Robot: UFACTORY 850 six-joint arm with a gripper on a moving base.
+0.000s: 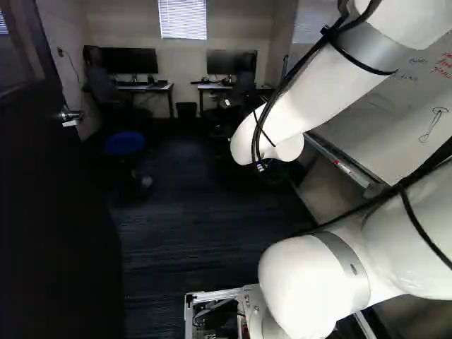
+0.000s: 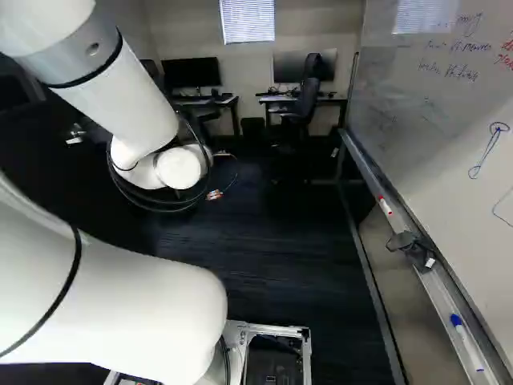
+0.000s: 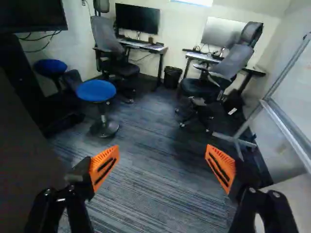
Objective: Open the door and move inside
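Note:
The dark door point(image 1: 56, 212) stands swung inward along the left side of the left base view, its metal handle point(image 1: 70, 115) showing near its upper part. In the right base view the handle point(image 2: 76, 135) appears left of the arm. The gripper in the base views is hidden behind the arm's wrist, apart from what may be a small part near the cables. In the wrist view the gripper point(image 3: 162, 167) stands open, its orange pads wide apart with only carpet beyond them. The door's dark surface point(image 3: 24, 141) lies beside one finger, not between the two.
Carpeted floor point(image 3: 155, 131) stretches ahead. Blue stools point(image 3: 96, 91), office chairs point(image 3: 218, 73), desks point(image 1: 145, 86) with monitors and a bin point(image 3: 172, 76) stand further in. A whiteboard point(image 2: 441, 104) with a marker tray point(image 2: 433, 281) runs along the right side, close to the base.

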